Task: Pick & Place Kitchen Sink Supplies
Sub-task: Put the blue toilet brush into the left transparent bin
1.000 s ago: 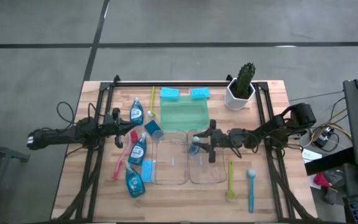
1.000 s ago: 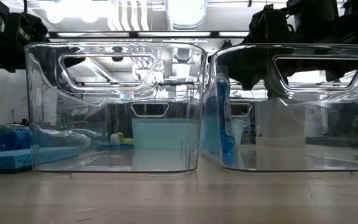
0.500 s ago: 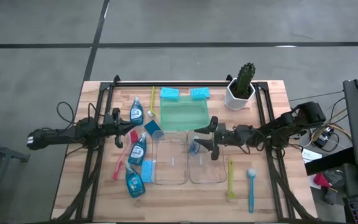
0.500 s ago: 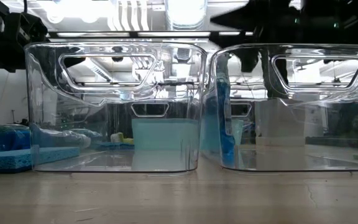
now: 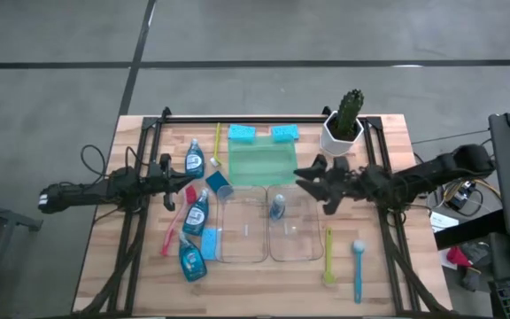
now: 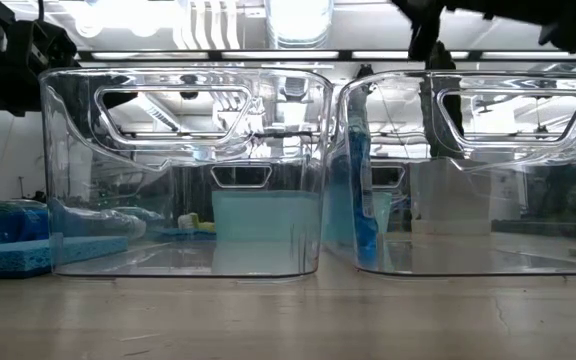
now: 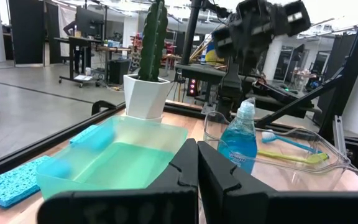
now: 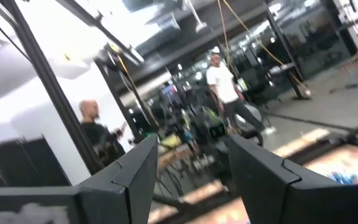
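A small clear bottle of blue liquid [image 5: 277, 206] stands upright on its base in the right clear bin [image 5: 306, 252], near the bin's left wall [image 6: 360, 200]. My right gripper [image 5: 312, 188] hangs open above the table, just right of that bin, beside the cactus [image 5: 344, 122]; its fingers [image 8: 135, 174] frame only the room. My left gripper [image 5: 181, 184] is shut [image 7: 197, 167] at the left, between two other bottles [image 5: 194, 159] [image 5: 196, 211] and near the red-pink brush [image 5: 175, 221]. It holds nothing.
The green tray [image 5: 259, 162] lies beyond the two bins, with blue sponges [image 5: 242, 133] [image 5: 284, 133] behind it. Another bottle [image 5: 190, 260] and sponge [image 5: 209, 241] lie left of the left bin [image 5: 242, 252]. Yellow-green [image 5: 328, 257] and blue [image 5: 358, 270] brushes lie right of the bins. People stand in the room.
My right gripper has let go of the bottle in the right bin, opened, risen out of the bin and drawn back toward the table's right edge. The bottle stays standing in the bin.
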Robot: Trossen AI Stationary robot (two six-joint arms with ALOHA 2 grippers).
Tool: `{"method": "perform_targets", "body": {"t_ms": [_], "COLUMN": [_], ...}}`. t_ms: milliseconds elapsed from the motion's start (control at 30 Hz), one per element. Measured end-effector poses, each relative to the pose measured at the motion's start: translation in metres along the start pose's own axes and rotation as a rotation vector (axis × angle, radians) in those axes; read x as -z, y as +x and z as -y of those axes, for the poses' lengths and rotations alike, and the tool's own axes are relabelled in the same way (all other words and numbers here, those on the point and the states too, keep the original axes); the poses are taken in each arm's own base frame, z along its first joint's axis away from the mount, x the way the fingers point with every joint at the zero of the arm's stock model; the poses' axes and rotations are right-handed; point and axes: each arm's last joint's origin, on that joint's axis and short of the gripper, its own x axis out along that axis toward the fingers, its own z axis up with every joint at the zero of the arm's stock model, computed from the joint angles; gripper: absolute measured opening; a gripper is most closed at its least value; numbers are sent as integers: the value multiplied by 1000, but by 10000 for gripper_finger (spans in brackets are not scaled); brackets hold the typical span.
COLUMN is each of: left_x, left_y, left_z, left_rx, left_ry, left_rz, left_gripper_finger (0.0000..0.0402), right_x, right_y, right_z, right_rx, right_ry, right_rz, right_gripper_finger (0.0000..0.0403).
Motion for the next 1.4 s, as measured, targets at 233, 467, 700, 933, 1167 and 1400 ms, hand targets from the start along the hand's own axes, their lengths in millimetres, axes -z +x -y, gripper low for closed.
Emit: {"method": "perform_targets", "body": {"t_ms": [233, 467, 700, 933, 1167, 1400], "left_x": [0, 0, 0, 0, 0, 0], "left_y": [0, 0, 0, 0, 0, 0], "left_z": [0, 0, 0, 0, 0, 0], "left_rx": [0, 0, 0, 0, 0, 0], "left_ry": [0, 0, 0, 0, 0, 0], "left_rz": [0, 0, 0, -1, 0, -1], "left_gripper_finger": [0, 0, 0, 0, 0, 0], "right_x": [-30, -26, -29, -49, -60, -41], "right_y": [-13, -11, 10, 13, 6, -6], "right_z": [-11, -20, -57, -96, -122, -135], "right_rx": [-49, -22, 92, 247, 469, 791], "right_ry": [87, 290, 453, 607, 660, 723], "right_rz": [110, -53, -489, -843, -1044, -1171], "right_gripper_finger": [174, 171, 171, 167, 166, 166]}}
